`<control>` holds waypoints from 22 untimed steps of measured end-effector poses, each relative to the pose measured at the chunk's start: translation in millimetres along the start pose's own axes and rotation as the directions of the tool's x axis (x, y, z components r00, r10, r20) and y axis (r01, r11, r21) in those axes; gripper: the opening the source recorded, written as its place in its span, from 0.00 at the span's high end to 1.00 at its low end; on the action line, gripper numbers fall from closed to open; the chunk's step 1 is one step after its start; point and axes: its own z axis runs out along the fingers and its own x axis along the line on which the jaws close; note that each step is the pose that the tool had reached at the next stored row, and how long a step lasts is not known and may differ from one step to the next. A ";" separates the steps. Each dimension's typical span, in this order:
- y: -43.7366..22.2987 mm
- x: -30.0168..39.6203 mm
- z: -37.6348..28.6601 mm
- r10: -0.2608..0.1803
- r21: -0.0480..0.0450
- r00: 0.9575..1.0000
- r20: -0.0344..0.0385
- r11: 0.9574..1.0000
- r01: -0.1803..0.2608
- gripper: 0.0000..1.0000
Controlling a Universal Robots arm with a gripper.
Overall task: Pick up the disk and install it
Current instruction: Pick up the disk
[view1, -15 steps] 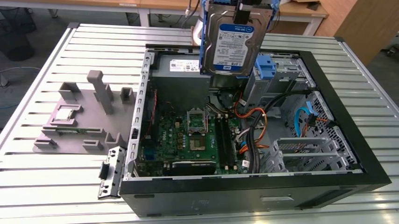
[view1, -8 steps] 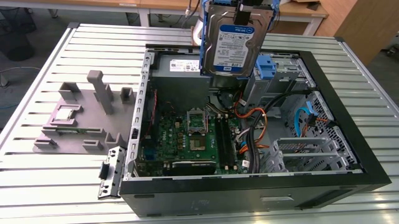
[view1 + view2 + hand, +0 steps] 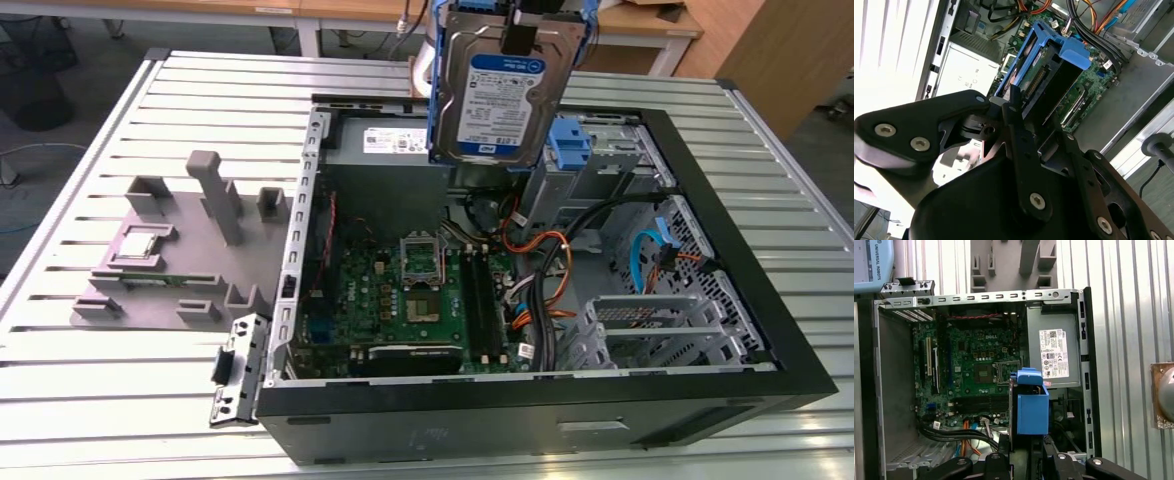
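The disk [image 3: 501, 95], a silver drive with a white-and-blue label in a blue carrier bracket, hangs upright above the back of the open computer case [image 3: 747, 300]. My gripper [image 3: 523, 30] is shut on its upper edge. In the second wrist view the black fingers [image 3: 1015, 107] clamp the blue-framed disk [image 3: 1046, 75] over the motherboard. The first wrist view shows the disk [image 3: 1032, 407] edge-on between the motherboard and the power supply, with the gripper [image 3: 1026, 452] behind it.
Inside the case lie the green motherboard [image 3: 414, 290], a grey power supply box [image 3: 1054, 352], orange and black cables [image 3: 567, 255] and a metal drive cage [image 3: 661, 325]. Another blue bracket [image 3: 570, 145] sits in the bay. A grey fixture [image 3: 187, 250] stands on the slatted table.
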 end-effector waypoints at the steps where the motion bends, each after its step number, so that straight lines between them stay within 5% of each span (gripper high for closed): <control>1: 0.0 0.3 -0.1 0.000 0.000 1.000 0.000 1.000 0.000 0.65; 15: -0.2 2.1 -0.1 0.000 0.000 1.000 -0.004 1.000 0.000 0.65; 22: -1.2 11.8 -0.2 0.000 0.001 1.000 -0.008 1.000 0.000 0.65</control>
